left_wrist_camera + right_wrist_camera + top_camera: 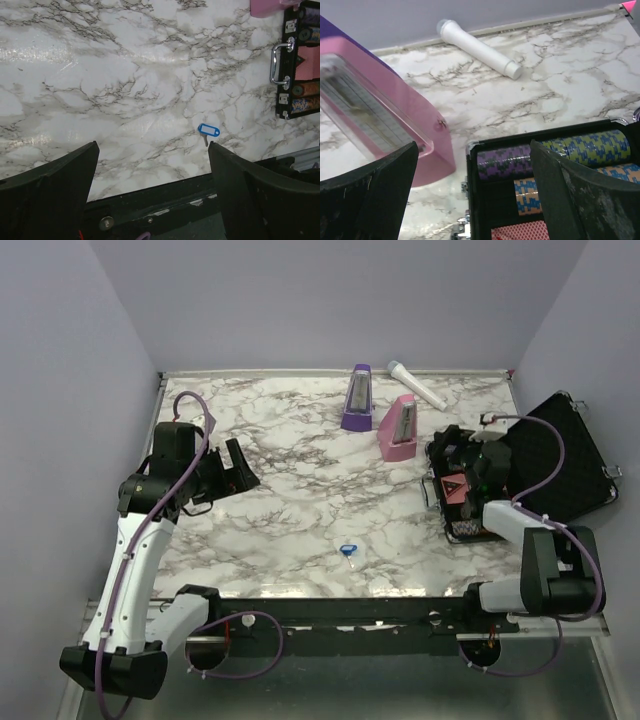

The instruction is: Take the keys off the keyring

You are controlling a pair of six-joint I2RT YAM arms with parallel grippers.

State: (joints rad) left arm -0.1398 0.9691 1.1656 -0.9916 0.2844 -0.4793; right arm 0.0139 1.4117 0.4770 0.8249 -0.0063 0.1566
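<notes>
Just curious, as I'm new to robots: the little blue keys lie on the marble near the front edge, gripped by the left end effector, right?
Not gripped. The keys lie on the marble table near the front edge, loose; the left end effector is open and holds nothing, as the left wrist view shows.

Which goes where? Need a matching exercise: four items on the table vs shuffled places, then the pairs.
Items:
1. keys
2. purple metronome
3. white microphone
4. chip case

Places:
A. right side, lid open
B. near edge, middle
C. lying flat at the far edge
D. standing upright, left of the pink metronome

Pairs: 1-B, 2-D, 3-C, 4-A
</notes>
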